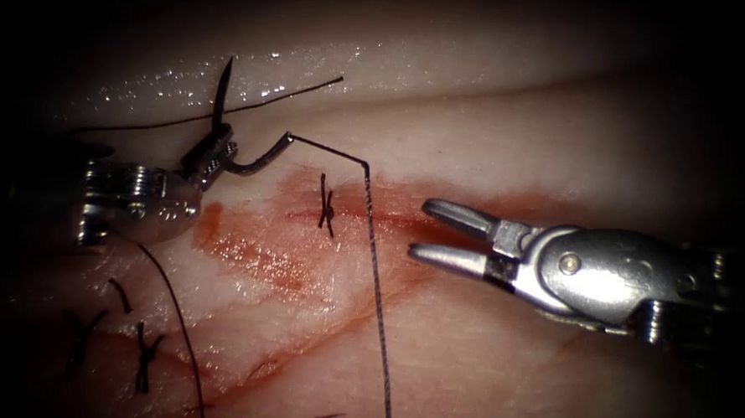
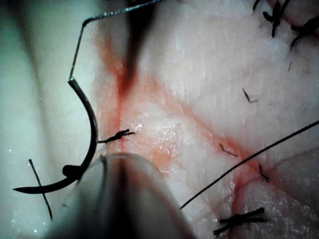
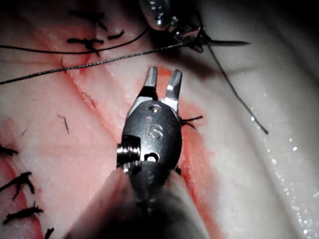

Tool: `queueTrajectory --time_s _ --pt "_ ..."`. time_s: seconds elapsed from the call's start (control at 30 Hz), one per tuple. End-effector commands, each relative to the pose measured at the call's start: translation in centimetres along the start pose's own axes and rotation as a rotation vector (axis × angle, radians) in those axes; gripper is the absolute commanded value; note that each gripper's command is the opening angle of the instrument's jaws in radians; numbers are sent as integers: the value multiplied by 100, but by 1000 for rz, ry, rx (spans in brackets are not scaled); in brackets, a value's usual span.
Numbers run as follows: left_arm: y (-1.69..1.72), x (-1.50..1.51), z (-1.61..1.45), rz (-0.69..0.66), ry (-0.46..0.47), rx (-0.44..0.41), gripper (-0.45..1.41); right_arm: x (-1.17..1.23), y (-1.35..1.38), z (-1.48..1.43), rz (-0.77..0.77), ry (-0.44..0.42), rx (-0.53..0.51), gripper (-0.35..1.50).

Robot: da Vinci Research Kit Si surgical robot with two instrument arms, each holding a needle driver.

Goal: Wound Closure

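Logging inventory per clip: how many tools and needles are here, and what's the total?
Tools: 2 (left tool shut on the needle nearer its tip; right tool open, holding nothing)
Needles: 1 (out of the tissue)
Total: 3

Setting: a surgical practice bench was indicated.
Evidence: pale tissue [image 1: 486,128] with a stained cut [image 1: 390,221], knotted stitches [image 1: 326,207], and a steel needle driver [image 1: 441,235] were noted.
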Motion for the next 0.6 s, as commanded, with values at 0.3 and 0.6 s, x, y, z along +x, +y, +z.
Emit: queueTrajectory --time_s 0.3,0.6 --pt "10 13 16 29 -24 42 -45 39 -30 16 -6 28 -20 94" --pt "12 21 5 32 -37 70 -45 -12 -39 59 64 9 -50 98"
